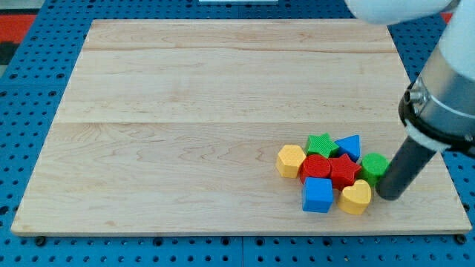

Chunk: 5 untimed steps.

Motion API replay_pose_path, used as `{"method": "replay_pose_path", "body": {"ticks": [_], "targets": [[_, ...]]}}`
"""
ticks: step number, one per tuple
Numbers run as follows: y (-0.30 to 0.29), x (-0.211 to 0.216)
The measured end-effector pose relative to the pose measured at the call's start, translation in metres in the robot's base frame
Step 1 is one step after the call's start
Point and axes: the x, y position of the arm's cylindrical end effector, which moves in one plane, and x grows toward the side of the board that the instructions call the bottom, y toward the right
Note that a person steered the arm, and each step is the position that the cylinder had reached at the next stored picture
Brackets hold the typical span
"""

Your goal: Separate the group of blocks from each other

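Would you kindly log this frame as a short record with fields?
surface: wooden board on blue pegboard
cluster: eight touching blocks, the view's lower right
blocks: yellow hexagon; green star; blue triangle; red cylinder; red star; green block; blue cube; yellow heart
my tip: against the green block's right side
separated: not yet

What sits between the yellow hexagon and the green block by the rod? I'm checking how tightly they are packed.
In the camera view, the red cylinder and red star fill the stretch between the yellow hexagon and green block; my tip is beside that green block.
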Motion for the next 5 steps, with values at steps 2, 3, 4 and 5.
{"method": "replay_pose_path", "body": {"ticks": [2,3,4,5], "targets": [[-0.027,-0.011],[-0.040,0.001],[-0.059,-0.016],[-0.098,-0.031]]}}
